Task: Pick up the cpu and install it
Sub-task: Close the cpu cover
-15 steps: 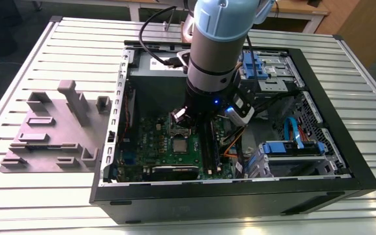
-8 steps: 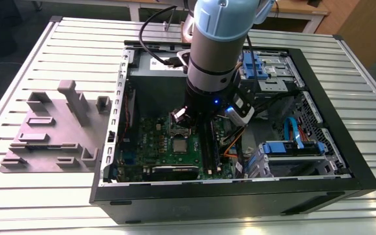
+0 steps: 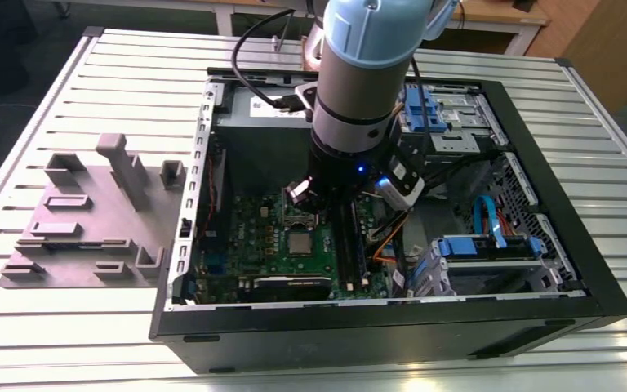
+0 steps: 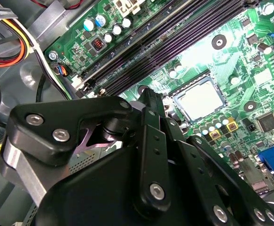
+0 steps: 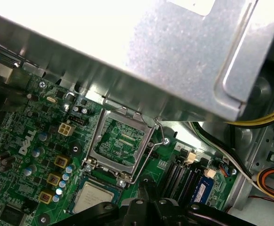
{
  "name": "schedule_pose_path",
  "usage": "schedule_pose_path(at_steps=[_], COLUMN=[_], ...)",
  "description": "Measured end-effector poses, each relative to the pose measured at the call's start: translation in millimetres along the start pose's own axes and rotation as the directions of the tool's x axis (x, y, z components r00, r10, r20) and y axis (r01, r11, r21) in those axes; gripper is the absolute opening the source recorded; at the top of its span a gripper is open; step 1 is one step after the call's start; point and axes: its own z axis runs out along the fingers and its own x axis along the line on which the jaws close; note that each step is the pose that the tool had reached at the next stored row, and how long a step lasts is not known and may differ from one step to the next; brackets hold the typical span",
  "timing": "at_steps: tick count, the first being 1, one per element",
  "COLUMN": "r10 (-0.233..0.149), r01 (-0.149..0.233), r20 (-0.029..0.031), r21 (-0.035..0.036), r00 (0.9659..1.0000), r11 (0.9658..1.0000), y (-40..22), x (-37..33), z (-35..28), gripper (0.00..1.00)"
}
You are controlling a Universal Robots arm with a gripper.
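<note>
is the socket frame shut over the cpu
No, in the first wrist view the socket frame stands swung open and the cpu lies uncovered.

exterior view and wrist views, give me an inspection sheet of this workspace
surface: slatted metal table, open computer case on it
job's things: cpu lying flat on the motherboard, hinged frame open beside it
clutter: grey fixture block at the exterior view's left of the case
grippers: gripper over the motherboard, apart from the cpu
cables: yellow and orange wire bundle by the case wall
surroundings: wooden furniture behind the table
</note>
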Motion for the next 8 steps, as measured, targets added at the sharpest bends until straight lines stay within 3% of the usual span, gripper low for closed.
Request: schedule_pose_path(at_steps=[8], r10=[0.0], r01=[0.0], r20=[0.0001], r21=[0.0], r00=[1.0], r11=[1.0], y=[0.1], x=[0.0], z=[-1.4], gripper=[0.1])
